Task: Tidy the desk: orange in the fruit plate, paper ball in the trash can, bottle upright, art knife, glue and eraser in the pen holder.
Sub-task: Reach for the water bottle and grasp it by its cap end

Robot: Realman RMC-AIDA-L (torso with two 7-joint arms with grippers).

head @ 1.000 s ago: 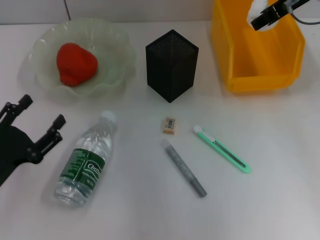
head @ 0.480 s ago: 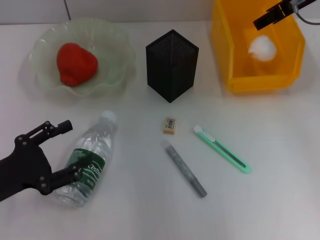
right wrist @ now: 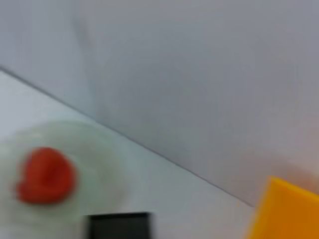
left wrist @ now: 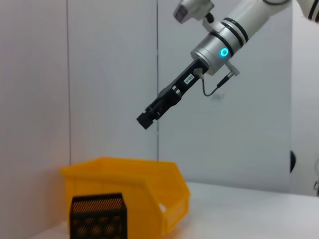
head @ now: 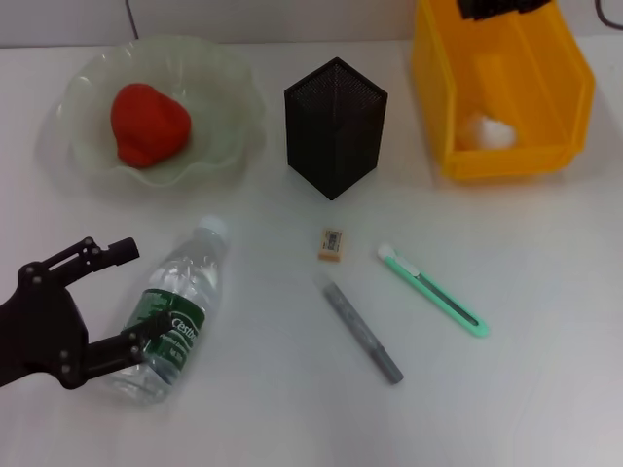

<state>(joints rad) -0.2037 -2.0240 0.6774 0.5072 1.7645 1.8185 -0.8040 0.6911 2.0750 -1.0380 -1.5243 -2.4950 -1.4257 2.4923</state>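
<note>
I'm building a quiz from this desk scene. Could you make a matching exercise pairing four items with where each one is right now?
Items:
1. paper ball
2. bottle
3. red fruit
4. eraser

Places:
A. in the fruit plate
B. lying on its side below the left gripper's open fingers
C. inside the yellow bin
D. on the desk in front of the pen holder

Pairs: 1-C, 2-B, 3-A, 4-D

Clear plastic bottle [head: 167, 318], black mesh pen holder [head: 334, 126], crumpled paper ball [head: 486, 132]

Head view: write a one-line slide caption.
Left pincer open above the lying water bottle; paper ball sits in the yellow bin.
</note>
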